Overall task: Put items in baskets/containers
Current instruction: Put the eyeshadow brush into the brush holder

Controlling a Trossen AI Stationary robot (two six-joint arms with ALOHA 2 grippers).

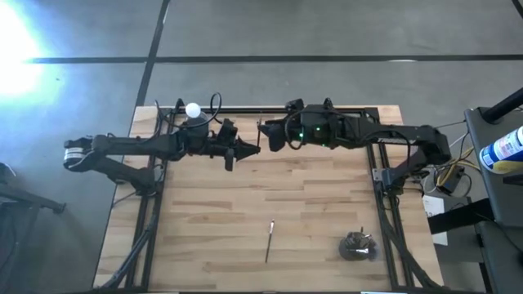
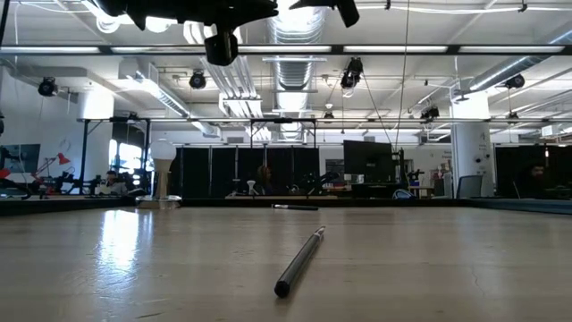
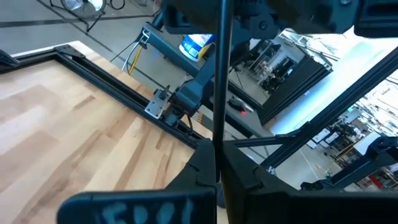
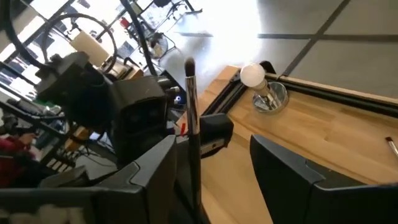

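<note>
A thin dark makeup brush point(image 3: 218, 81) hangs in the air over the table's far middle. My left gripper point(image 1: 252, 149), reaching level from the left, is shut on it. My right gripper point(image 1: 264, 135) faces it from the right and is open. The brush point(image 4: 193, 118) runs close along one of the right gripper's fingers point(image 4: 163, 168), its dark head point(image 4: 188, 64) pointing away. I cannot tell whether that finger touches it. Another brush point(image 1: 270, 241) lies flat on the near middle of the table. The small dark cup point(image 1: 358, 246) stands at the near right. My left gripper pinches the brush's dark stick handle point(image 3: 216, 158) between its two fingers. The fingers come level from the table's left and lie across the stick. The brush is lifted clear of the table. The part of the stick behind the fingers is hidden by the gripper.
A white ball on a shiny holder point(image 1: 194, 113) stands at the table's far left, beside the black frame rail point(image 4: 323, 90). In the low view the lying brush point(image 2: 299, 261) points toward the far edge. Bare wood spans the table's middle point(image 1: 310, 196).
</note>
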